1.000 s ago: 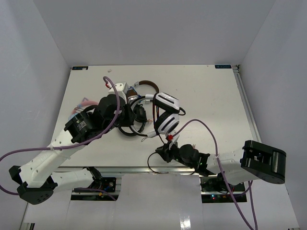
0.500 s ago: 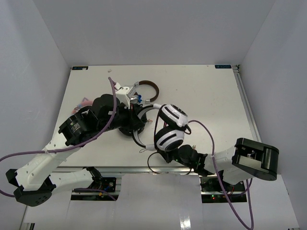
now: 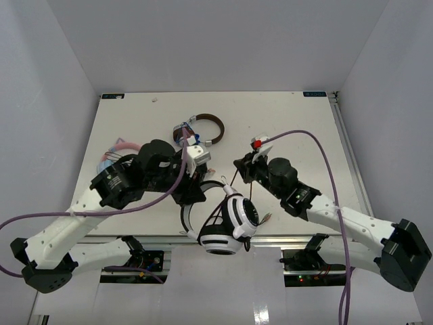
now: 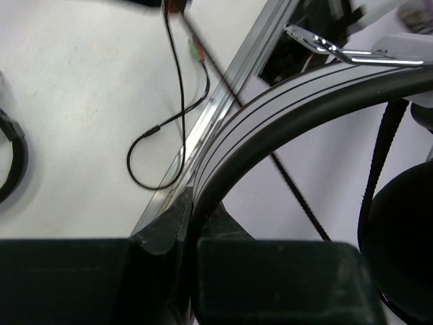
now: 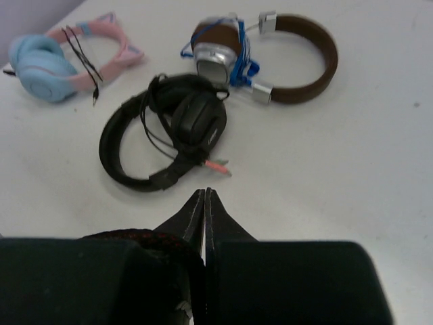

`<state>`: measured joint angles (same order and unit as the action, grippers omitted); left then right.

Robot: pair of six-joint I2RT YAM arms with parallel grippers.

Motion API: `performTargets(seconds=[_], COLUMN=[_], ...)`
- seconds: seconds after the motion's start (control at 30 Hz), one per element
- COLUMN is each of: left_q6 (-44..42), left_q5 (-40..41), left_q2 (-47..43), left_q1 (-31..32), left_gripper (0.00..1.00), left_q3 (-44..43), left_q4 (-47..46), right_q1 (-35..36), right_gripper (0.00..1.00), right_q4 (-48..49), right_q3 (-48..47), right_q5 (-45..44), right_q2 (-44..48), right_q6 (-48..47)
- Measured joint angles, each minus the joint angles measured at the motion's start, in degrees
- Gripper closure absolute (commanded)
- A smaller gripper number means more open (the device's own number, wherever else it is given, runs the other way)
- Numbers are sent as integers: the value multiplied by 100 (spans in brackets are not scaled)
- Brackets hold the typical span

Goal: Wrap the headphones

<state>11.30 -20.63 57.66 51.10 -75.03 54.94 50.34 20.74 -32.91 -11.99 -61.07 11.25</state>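
The white headphones (image 3: 231, 218) with black ear pads hang tilted at the table's front edge. My left gripper (image 3: 195, 194) is shut on their headband (image 4: 284, 108), which runs between the jaws in the left wrist view, and one black ear pad (image 4: 406, 237) shows at the right. My right gripper (image 3: 241, 166) is further back on the table, to the right. Its jaws (image 5: 205, 193) are shut. The thin black cable (image 3: 232, 184) runs taut from it down to the headphones. A dark red-flecked cord (image 5: 145, 238) lies against its left finger.
Brown-banded silver headphones (image 3: 206, 128) lie at the back centre. All-black headphones (image 5: 162, 135) lie on the table ahead of the right gripper. Pink and blue cat-ear headphones (image 3: 114, 154) lie at the left. A loose cable loop (image 4: 157, 157) lies by the metal front rail (image 4: 223, 88).
The left gripper brought the white headphones from mid-table to the front edge. The right gripper rose from the front edge to mid-table at the right, pulling the cable taut.
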Motion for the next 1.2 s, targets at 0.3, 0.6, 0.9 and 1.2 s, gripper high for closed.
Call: performTargets(seconds=[0.3,0.6,0.9,1.2], left_q6=[-427,-304,-390,-380], left_q5=[2398,4054,4036,4011], left_q2=[1525,1519,692,774], left_q1=[60,86,88,99], left_gripper=[100,100,100,100], left_q3=[670,571,787,823], left_q4=[171,247,-120,-163], right_q1=[-268,-299,-307,-307], right_gripper=[92,92,92,92], right_q4=[-2218,-3163,-3435,-3734], right_q3=[-1452,-1418,-1311,-1421], right_q5=[513,662,566,262], right_q2=[334,680,1248,1211], right_q6=[-404,-357,-238,-225])
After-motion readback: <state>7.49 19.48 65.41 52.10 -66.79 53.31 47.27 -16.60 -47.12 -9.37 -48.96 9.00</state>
